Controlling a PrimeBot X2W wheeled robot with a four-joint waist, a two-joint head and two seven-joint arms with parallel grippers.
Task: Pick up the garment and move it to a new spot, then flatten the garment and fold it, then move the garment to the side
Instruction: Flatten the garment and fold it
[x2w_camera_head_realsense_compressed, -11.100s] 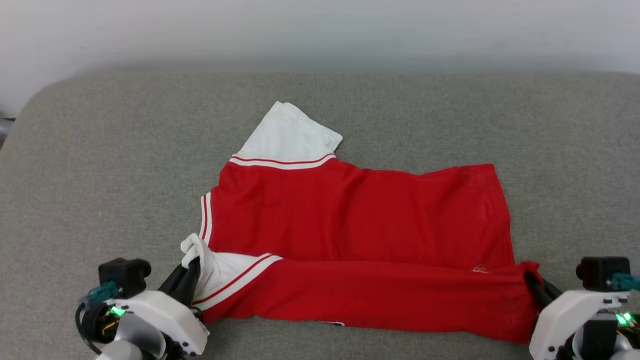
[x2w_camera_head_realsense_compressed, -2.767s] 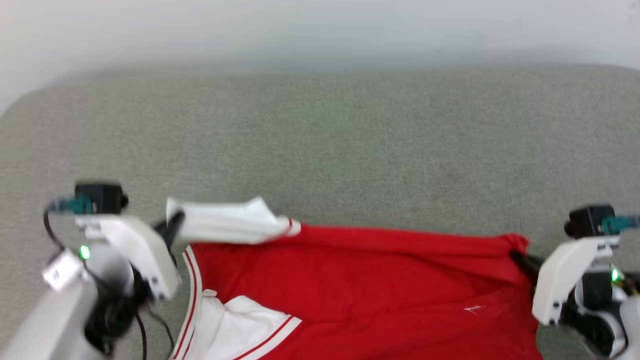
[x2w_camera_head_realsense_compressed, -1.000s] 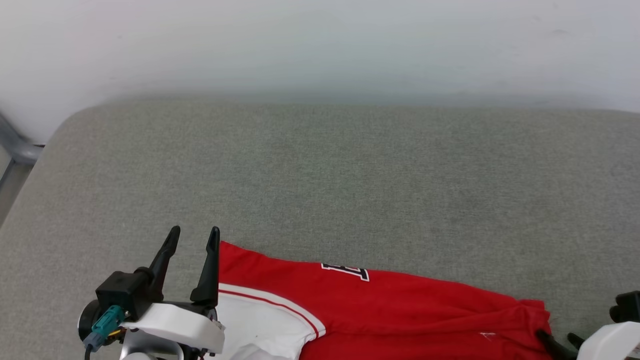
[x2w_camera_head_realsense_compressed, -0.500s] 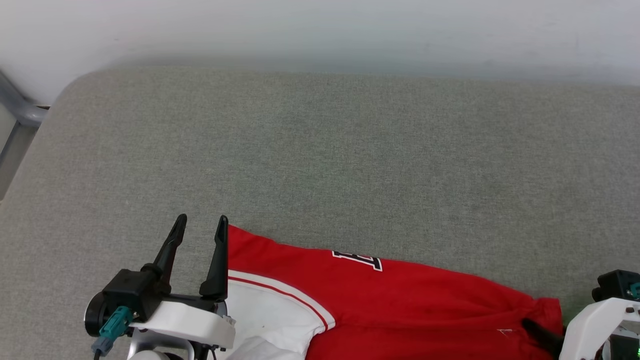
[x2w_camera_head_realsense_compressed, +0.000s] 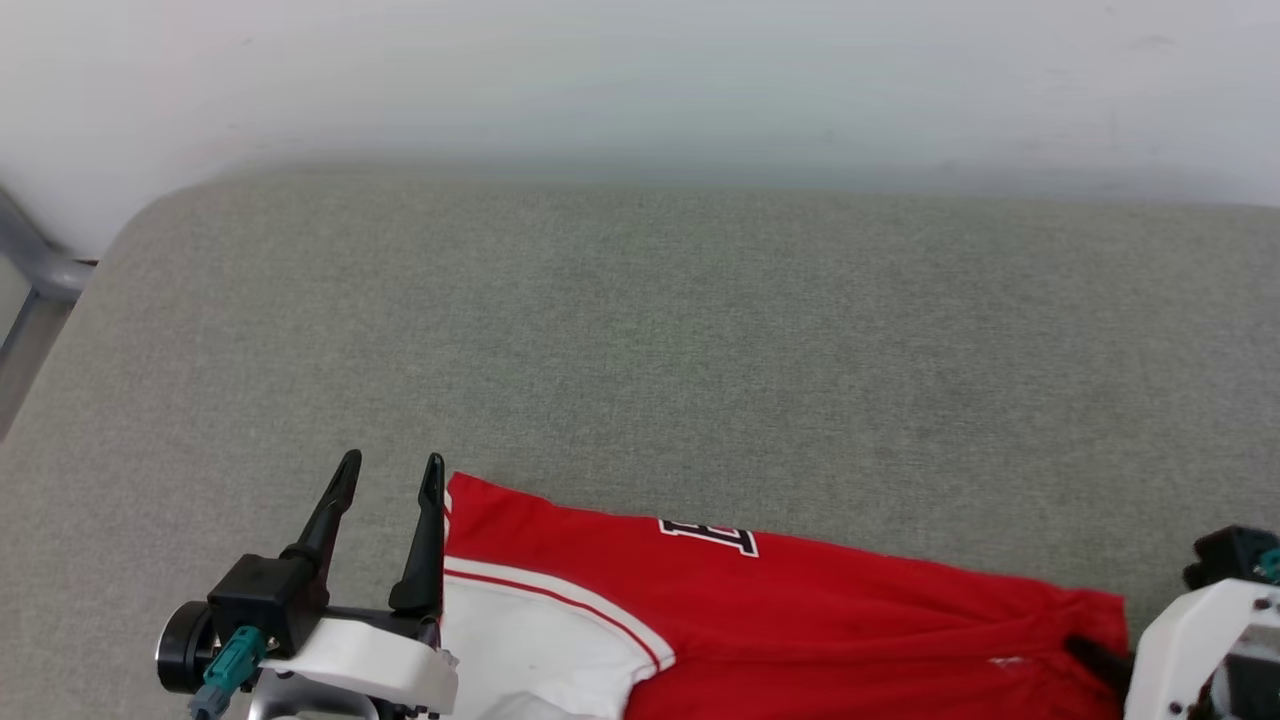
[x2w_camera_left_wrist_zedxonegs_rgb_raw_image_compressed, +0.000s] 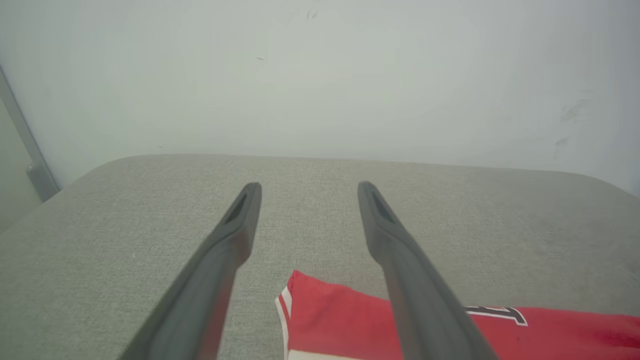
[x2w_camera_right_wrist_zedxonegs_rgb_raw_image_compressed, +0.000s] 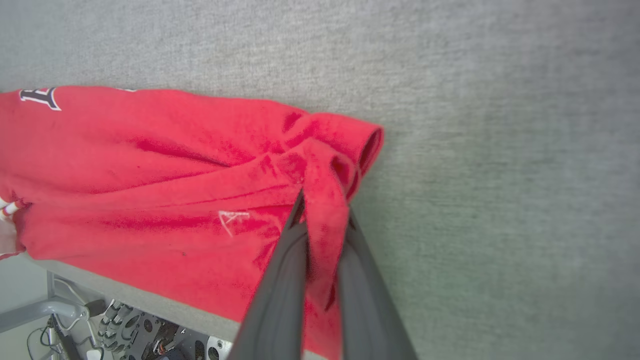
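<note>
Right wrist view: right gripper (x2w_camera_right_wrist_zedxonegs_rgb_raw_image_compressed: 324, 210) now clamps the garment's (x2w_camera_right_wrist_zedxonegs_rgb_raw_image_compressed: 150, 165) bunched corner, having just closed; left gripper (x2w_camera_head_realsense_compressed: 389, 465) gapes empty, so folding that end over looks next.

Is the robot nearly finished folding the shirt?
Partly. The red jersey T-shirt with white sleeves lies in a long strip on the grey cushion. The right tool pinches its red end; the left tool is open, empty. Folding smaller and moving aside remain.

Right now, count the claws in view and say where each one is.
2. The left claw stands open at the sleeve end of the shirt, holding nothing. The right claw is shut on bunched red fabric at the shirt's other end.
</note>
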